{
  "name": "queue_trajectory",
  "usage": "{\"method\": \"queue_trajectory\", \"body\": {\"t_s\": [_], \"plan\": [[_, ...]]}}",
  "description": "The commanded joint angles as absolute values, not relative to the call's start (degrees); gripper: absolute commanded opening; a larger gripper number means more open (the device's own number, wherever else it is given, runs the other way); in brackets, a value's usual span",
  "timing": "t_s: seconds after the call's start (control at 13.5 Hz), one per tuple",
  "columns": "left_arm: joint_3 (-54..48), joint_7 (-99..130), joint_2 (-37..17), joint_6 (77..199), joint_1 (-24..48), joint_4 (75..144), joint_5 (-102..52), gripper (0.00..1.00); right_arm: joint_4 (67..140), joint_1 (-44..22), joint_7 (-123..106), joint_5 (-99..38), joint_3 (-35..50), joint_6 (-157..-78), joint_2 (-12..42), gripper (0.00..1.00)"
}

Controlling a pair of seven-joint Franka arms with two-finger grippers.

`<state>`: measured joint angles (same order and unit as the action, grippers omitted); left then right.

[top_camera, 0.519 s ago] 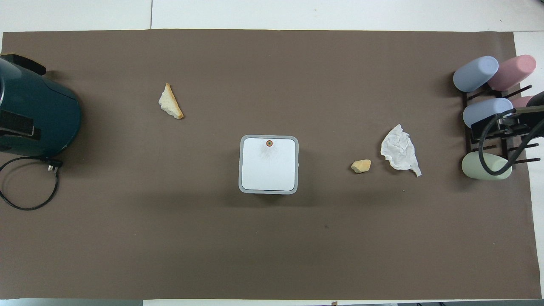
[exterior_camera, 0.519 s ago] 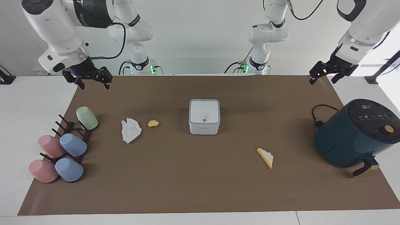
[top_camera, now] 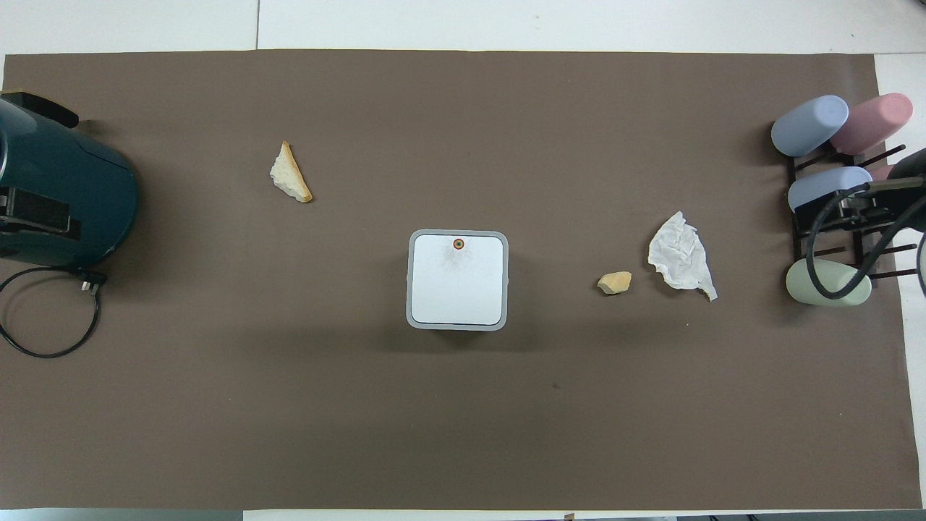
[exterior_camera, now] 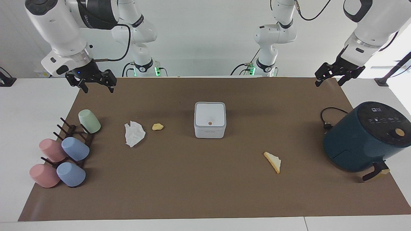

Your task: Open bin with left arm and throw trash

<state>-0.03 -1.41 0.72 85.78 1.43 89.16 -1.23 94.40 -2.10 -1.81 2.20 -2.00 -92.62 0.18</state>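
The white bin (exterior_camera: 210,119) stands mid-mat with its lid shut and the orange dot on the lid's edge farther from the robots; it also shows in the overhead view (top_camera: 457,286). A crumpled tissue (exterior_camera: 134,134) (top_camera: 680,255) and a yellow-tan food lump (exterior_camera: 157,127) (top_camera: 615,282) lie beside it toward the right arm's end. A toast triangle (exterior_camera: 273,161) (top_camera: 291,174) lies farther from the robots, toward the left arm's end. My left gripper (exterior_camera: 328,82) hangs open and empty over the mat's corner by the air fryer. My right gripper (exterior_camera: 96,87) hangs open and empty over the opposite corner.
A dark-teal air fryer (exterior_camera: 366,138) with its cord (exterior_camera: 327,118) stands at the left arm's end. A dark rack (exterior_camera: 75,138) with several pastel cups lies at the right arm's end. A brown mat (exterior_camera: 205,192) covers the table.
The left gripper has barely moved. The right gripper has shifted only slightly. Nothing on the table has moved.
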Motion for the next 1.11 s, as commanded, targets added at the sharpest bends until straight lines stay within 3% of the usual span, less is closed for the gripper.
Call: {"method": "queue_trajectory", "body": {"t_s": [0.0, 0.07, 0.15, 0.22, 0.52, 0.81, 1.04], "plan": [[0.1, 0.3, 2.0, 86.5, 3.9, 91.0, -1.1, 1.00, 107.4, -5.3, -1.1, -0.2, -1.1, -104.5, -4.7, 1.00], [0.1, 1.3, 2.1, 89.2, 6.0, 91.8, -1.1, 0.87, 109.8, -5.7, -1.2, -0.2, -1.1, -108.2, -4.5, 1.00], [0.1, 2.4, 2.5, 91.9, 7.2, 93.1, -1.1, 0.37, 112.0, -6.0, -1.3, -0.3, -1.0, -112.7, -2.9, 1.00], [0.1, 2.6, 3.2, 93.7, 9.6, 94.7, -1.1, 0.03, 113.7, -7.3, -1.4, -1.0, -1.1, -117.6, -0.6, 1.00], [-0.1, 5.2, 7.4, 103.9, 20.0, 104.5, -1.1, 0.00, 122.8, -7.1, -6.1, -1.1, -1.1, -138.2, 6.2, 1.00], [-0.1, 11.5, 5.7, 115.9, 29.1, 108.7, -1.3, 0.00, 124.5, -6.9, -6.2, -1.2, -1.1, -140.2, 11.0, 1.00], [-0.1, 12.7, 2.8, 124.5, 33.3, 110.7, -1.4, 0.00, 124.7, -6.9, -5.8, -1.3, -1.1, -140.2, 11.4, 1.00]]}}
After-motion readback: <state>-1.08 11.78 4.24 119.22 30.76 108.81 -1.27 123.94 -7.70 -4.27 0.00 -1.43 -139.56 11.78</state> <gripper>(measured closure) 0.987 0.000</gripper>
